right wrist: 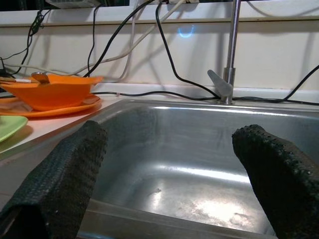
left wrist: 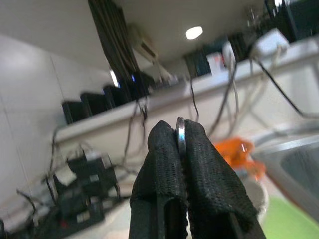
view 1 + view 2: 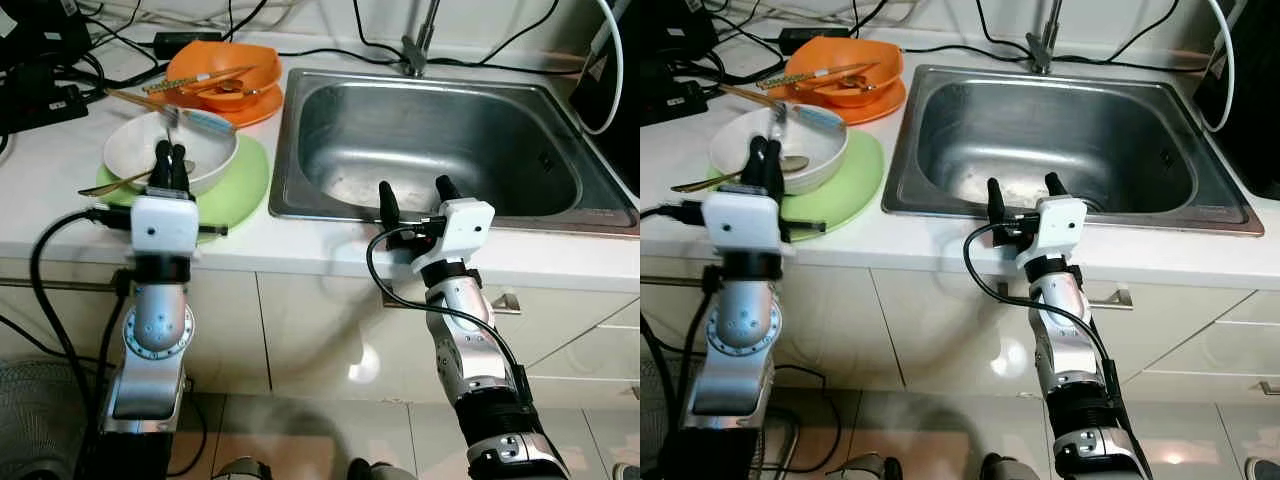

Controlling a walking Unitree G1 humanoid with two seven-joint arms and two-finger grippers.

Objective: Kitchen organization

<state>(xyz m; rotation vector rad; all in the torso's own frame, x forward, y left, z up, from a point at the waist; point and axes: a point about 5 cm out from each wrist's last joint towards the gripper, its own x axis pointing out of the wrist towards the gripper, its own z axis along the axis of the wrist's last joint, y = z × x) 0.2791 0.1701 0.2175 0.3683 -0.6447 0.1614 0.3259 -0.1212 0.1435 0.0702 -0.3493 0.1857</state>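
Over the white bowl, left gripper [image 3: 171,160]: I see it pinching a fork [image 2: 181,137]; I'd lift straight
Right gripper [image 3: 414,192]: open at sink [image 3: 560,205] edge

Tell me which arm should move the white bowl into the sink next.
Left, probably. The left gripper is shut on a fork above the white bowl, while the right gripper hangs open at the sink edge, holding nothing.

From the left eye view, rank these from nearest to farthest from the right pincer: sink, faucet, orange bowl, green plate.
Measured from the right pincer, open at the sink's front rim:
1. Sink, directly ahead of it.
2. Green plate, on the counter to its left.
3. Faucet, behind the sink.
4. Orange bowl, at the back left.
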